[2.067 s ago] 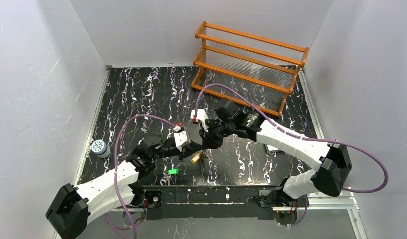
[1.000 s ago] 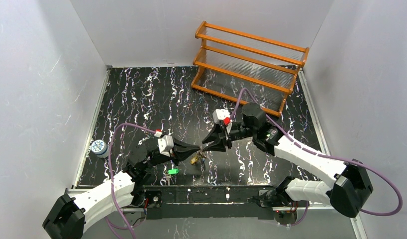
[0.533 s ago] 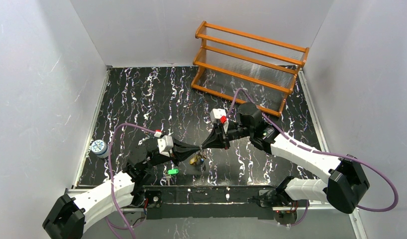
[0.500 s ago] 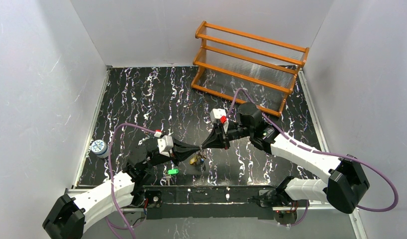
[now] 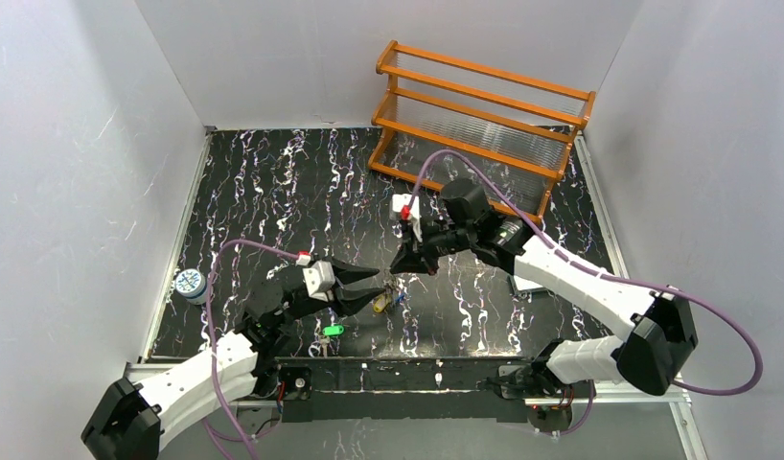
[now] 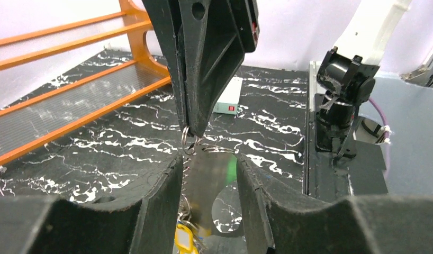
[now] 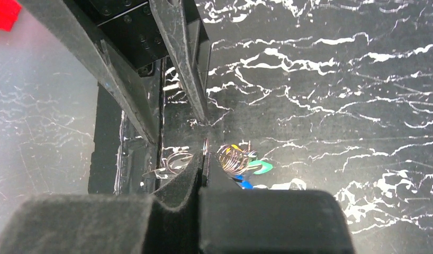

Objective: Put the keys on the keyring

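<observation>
**Black marbled table: keyring passed to the right fingers, left fingers released**

Setting: a black, white-veined table enclosed by pale walls, with an orange wooden rack at the far side and a small round blue-white can at the left edge.

Fingers: the right gripper is clenched on the thin silvery metal keyring, pinching it at the very fingertips. The left gripper is released, its fingers parted and gripping nothing.

Task items: a bunch of small metal keys with yellow, green and blue plastic heads hangs from the keyring, clear of the table. A loose green-headed key lies flat on the table near the front edge.

Governing relation: the keyring sits just ahead of and above the gap between the left fingers, and the bunch drops down between them. The keyring appears to hang roughly upright, edge-on to the right wrist view. The loose green-headed key lies beside the left arm, which is judged the nearer to fetch it.

Change noted: half a second earlier the left fingers were clenched tip to tip against the right; they have since parted, and the right wrist has swung toward the rack.
</observation>
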Robot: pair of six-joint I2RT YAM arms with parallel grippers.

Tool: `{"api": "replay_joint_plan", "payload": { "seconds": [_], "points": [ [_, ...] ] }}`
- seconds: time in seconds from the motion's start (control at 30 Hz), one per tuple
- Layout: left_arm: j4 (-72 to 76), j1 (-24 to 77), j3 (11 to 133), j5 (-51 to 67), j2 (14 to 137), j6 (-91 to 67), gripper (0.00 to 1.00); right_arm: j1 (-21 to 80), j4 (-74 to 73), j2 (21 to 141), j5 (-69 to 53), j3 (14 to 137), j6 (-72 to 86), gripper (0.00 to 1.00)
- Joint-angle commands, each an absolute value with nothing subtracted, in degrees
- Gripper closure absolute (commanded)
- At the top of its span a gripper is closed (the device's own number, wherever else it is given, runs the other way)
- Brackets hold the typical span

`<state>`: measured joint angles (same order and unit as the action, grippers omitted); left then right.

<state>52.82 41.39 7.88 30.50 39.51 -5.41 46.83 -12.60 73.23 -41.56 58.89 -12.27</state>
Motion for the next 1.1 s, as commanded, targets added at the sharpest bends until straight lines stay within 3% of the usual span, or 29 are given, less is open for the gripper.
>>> {"api": "replay_joint_plan", "payload": {
  "seconds": [0.0, 0.37, 0.73, 1.07],
  "points": [
    [45.2, 41.57, 12.14, 28.71, 40.37, -0.56, 0.59, 49.73, -25.07, 75.72, -33.96, 66.26, -15.63, 0.99],
    [17.24, 41.51, 22.54, 27.48, 41.01, 13.05, 0.62, 55.07, -34.66, 82.28, -25.46, 73.31, -17.83, 0.99],
    [17.36, 41.57, 23.94, 34.69, 45.27, 14.24, 0.62, 55.53, -32.92, 82.08, -28.03, 73.43, -17.7, 0.99],
    [25.16, 41.57, 22.92, 37.76, 49.13, 11.0, 0.81, 55.63, -32.61, 82.01, -28.5, 73.22, -17.67, 0.99]
  ]
}}
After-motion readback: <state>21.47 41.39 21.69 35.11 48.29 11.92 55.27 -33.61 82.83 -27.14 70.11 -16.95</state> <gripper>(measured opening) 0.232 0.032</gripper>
